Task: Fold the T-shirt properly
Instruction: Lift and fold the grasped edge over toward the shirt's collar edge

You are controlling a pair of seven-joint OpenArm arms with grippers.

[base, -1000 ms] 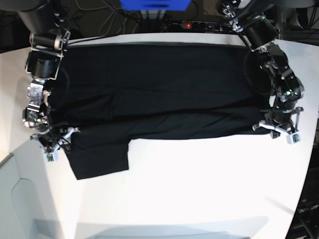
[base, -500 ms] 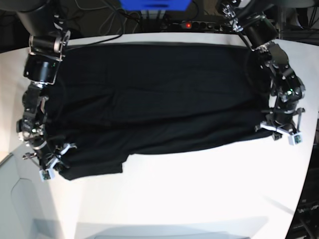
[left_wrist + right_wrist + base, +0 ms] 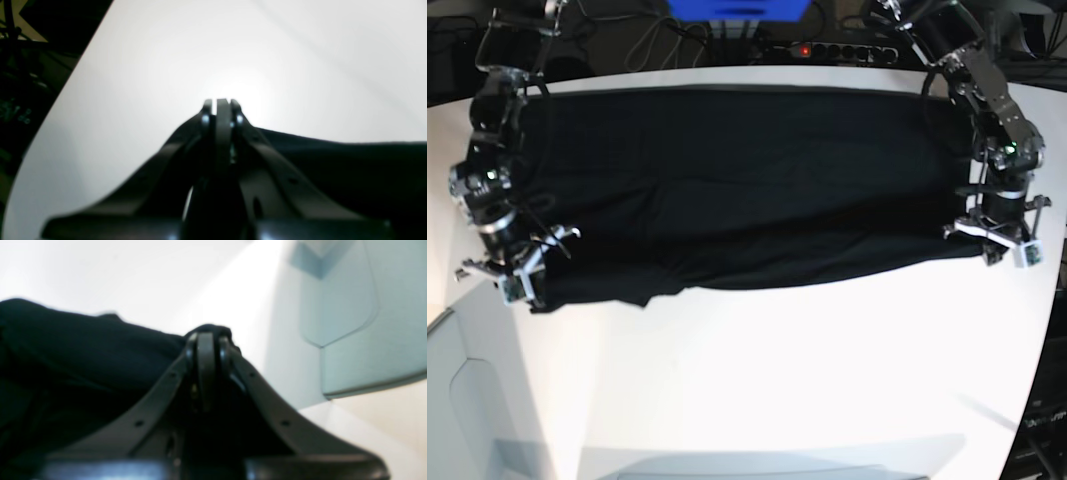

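Note:
The black T-shirt (image 3: 747,185) lies stretched as a wide band across the far half of the white table (image 3: 787,380). At its near-left corner my right gripper (image 3: 519,288) is shut on the hem. In the right wrist view the cloth (image 3: 83,350) bunches over the closed fingertips (image 3: 206,336). My left gripper (image 3: 997,250) is shut on the shirt's near-right corner. In the left wrist view its tips (image 3: 220,104) are pressed together, and the dark cloth (image 3: 333,163) runs off to the right. The collar is hidden.
A power strip with a red light (image 3: 802,50), cables and a blue object (image 3: 737,8) sit behind the table's far edge. A pale grey panel (image 3: 467,400) lies off the near-left edge, also seen in the right wrist view (image 3: 350,306).
My right gripper closed on the shirt's near-left part and lifted it, so the flap that lay toward the front is gone. The left arm moved slightly outward, and the cloth is tauter.

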